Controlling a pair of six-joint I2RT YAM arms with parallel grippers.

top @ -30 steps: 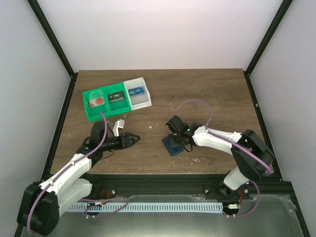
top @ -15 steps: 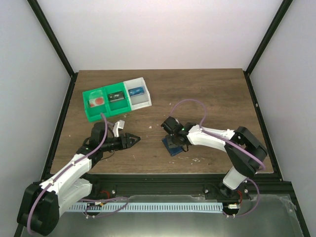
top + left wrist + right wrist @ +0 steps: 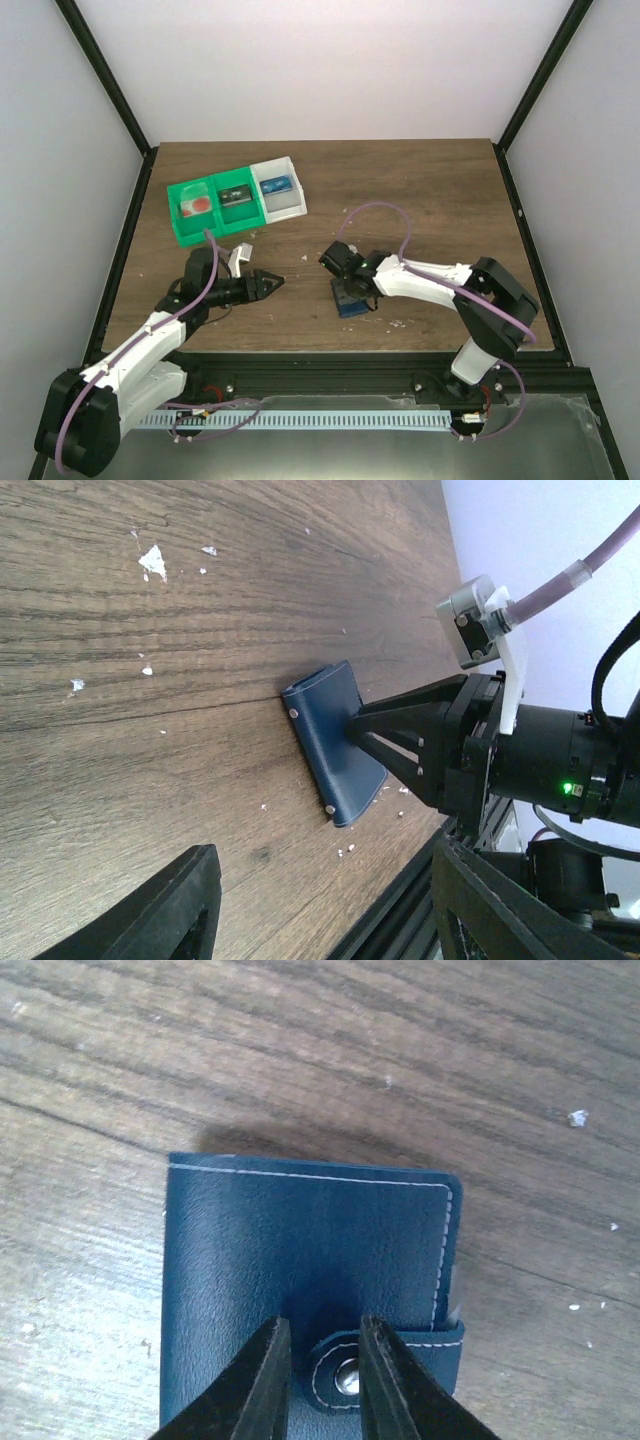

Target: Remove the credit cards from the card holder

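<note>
Right gripper (image 3: 318, 1365) sat straight on top of the card holder (image 3: 300, 1250), tips touching the leather at the snap tab, around the middle. Jaws were nearly together with only a slim gap, and the snap (image 3: 346, 1378) on the closing tab (image 3: 400, 1350) showed in that gap. Couldn't tell if I had the tab pinched or was just pressing down either side of it.

Holder lay flat and closed on the table (image 3: 420, 200), near the front edge, roughly midway between my two bases. No credit cards visible.

Key relation: in the right wrist view the tab came in from the holder's right edge and ran along my closing line, its free rounded end toward the finger on the left of that view. So I judged it had to be peeled from that end, back toward the right edge.

Left gripper (image 3: 272, 282) was spread open and held nothing, well apart to the left, pointing at the holder's side. Right arm was nearer by far; left looked placed to steady the holder.
</note>
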